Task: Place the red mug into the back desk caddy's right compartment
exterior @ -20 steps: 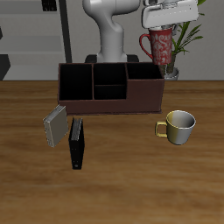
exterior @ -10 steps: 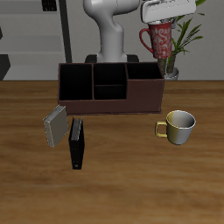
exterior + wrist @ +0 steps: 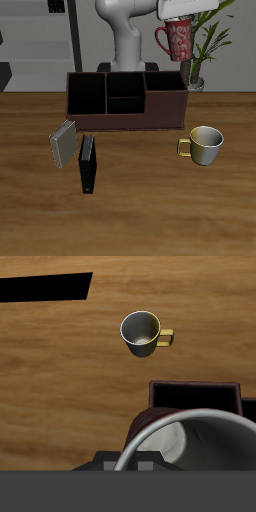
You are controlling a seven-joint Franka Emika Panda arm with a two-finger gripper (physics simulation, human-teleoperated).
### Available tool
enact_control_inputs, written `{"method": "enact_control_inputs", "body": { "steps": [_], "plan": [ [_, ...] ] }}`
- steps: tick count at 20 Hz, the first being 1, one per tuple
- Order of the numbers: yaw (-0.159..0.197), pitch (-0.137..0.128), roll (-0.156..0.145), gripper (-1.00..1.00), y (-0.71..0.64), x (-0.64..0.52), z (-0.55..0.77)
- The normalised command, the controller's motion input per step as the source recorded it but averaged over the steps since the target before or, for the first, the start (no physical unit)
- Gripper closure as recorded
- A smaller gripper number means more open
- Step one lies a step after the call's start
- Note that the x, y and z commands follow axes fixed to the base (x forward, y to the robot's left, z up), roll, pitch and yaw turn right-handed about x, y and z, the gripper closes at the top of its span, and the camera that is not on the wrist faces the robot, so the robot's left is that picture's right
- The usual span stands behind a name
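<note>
The gripper (image 3: 186, 10) held the red mug (image 3: 179, 40) by its rim, clenched on it, high in the air above and slightly behind the caddy (image 3: 127, 100). The mug hung roughly upright, a little tilted, with its loop handle turned toward the robot's base side of the scene and its speckled wall facing the camera. It was well clear of the caddy's top edge and touched nothing but the fingers. In the wrist view the mug's (image 3: 195, 446) grey-white inside and round rim filled much of the picture, and a dark-walled section of the caddy (image 3: 195, 391) showed just past the rim; which section it was could not be told from that view. The caddy stood toward the back of the table (image 3: 140, 210), its sections black inside. The cream mug (image 3: 205, 145) stood upright on the table nearer the front edge, well apart from the caddy, with its yellow handle pointing toward the table's middle. Two books (image 3: 75, 150) lay in front of the caddy's other end, and a plant (image 3: 205, 50) stood behind the caddy near the red mug.
</note>
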Motion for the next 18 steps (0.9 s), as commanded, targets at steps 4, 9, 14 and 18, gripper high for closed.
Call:
{"method": "enact_control_inputs", "body": {
  "steps": [4, 9, 14, 18],
  "plan": [
    [-0.003, -0.027, -0.021, 1.0, -0.25, -0.02, 0.15],
    [-0.036, 0.005, -0.057, 1.0, -0.34, 0.16, 0.11],
    [-0.054, 0.032, -0.069, 1.0, -0.33, 0.21, -0.06],
    [-0.025, 0.033, -0.025, 1.0, -0.11, 0.11, -0.14]
  ]
}}
